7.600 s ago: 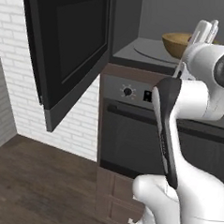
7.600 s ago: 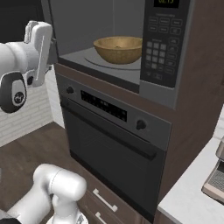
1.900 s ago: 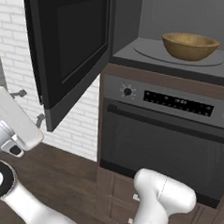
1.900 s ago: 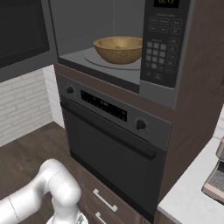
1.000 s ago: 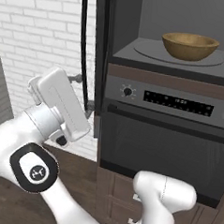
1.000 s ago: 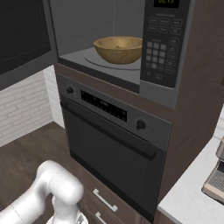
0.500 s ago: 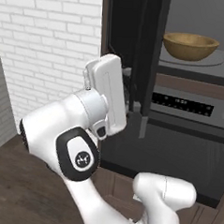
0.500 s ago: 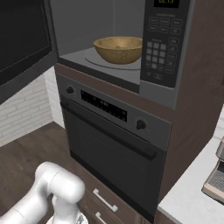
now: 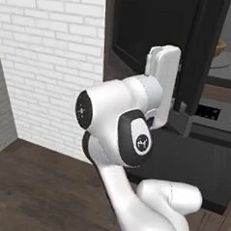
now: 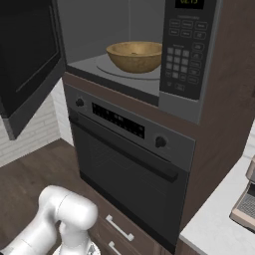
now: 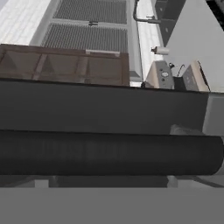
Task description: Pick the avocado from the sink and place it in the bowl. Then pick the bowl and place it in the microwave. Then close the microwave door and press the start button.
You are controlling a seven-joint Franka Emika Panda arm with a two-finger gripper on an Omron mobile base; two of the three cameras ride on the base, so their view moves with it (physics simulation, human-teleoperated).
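The microwave (image 10: pixel 149 30) stands open, and the light-brown wooden bowl (image 10: pixel 135 55) sits on its turntable plate; a sliver of the bowl (image 9: pixel 221 47) shows past the door's edge. The avocado is hidden and the sink is out of view. The black microwave door (image 9: pixel 147 27) is partly swung in and hangs at the left in the right base view (image 10: pixel 27 55). My gripper (image 9: pixel 179 87) is open, pressed against the door's outer face near its free edge, with nothing held. A dark round bar (image 11: pixel 109 155) crosses the hand view close up.
Below the microwave is the oven (image 10: pixel 124 149) with knobs, a display and a bar handle. The microwave's keypad (image 10: pixel 187 50) is right of the cavity. A white brick wall (image 9: pixel 48 60) stands to the left. A coffee machine (image 10: pixel 246 204) sits on the counter at far right.
My arm has swept right with the hand against the door. The door has swung from wide open toward the microwave. The bowl has not moved.
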